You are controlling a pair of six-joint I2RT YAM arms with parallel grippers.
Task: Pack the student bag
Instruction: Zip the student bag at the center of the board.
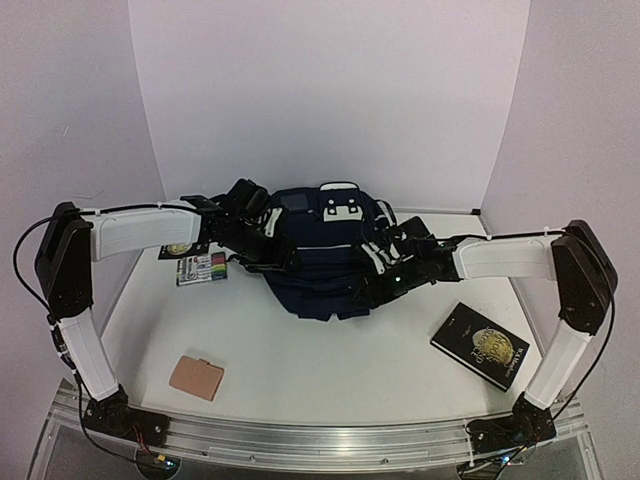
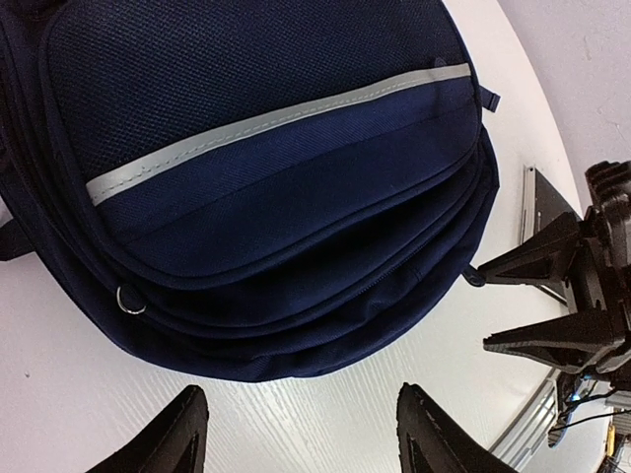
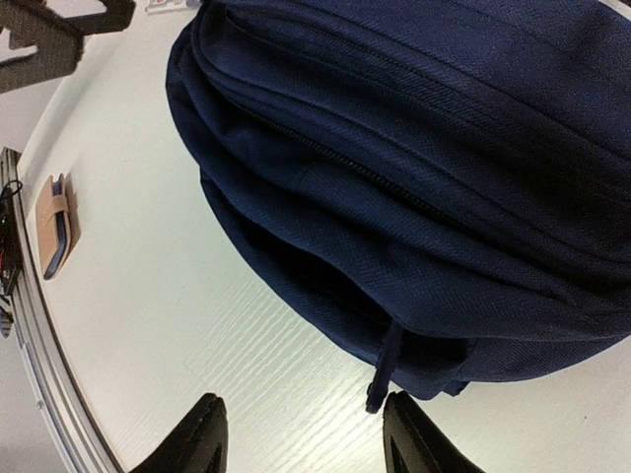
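The student bag (image 1: 322, 255) lies flat in the middle of the top view, on the white table (image 1: 330, 360), with its white patch toward the back wall. Every zip line visible in the two wrist views appears closed, so nothing can go in yet. I judge the step in hand to be opening the bag, before any packing begins.

In the right wrist view a dark zip pull (image 3: 384, 370) hangs off the bag's lower edge at lower centre. It sits just inside the right-hand finger of the right gripper (image 3: 301, 419), whose jaws are spread with nothing between them. The left gripper (image 2: 301, 419) is likewise spread and empty at the bottom of its own view, just short of the bag's rounded edge. Above it there are the pale stripe (image 2: 276, 123) and a small metal ring (image 2: 130, 299).

The next move probably calls for the right gripper to centre on the pull and pinch it. The left would then pin the fabric so the zip runs instead of dragging the bag.

Around the bag in the top view are the loose items. A black book (image 1: 480, 345) lies at lower right, a tan pouch (image 1: 197, 377) at lower left, and a pack of markers (image 1: 202, 268) at centre left under the left arm.
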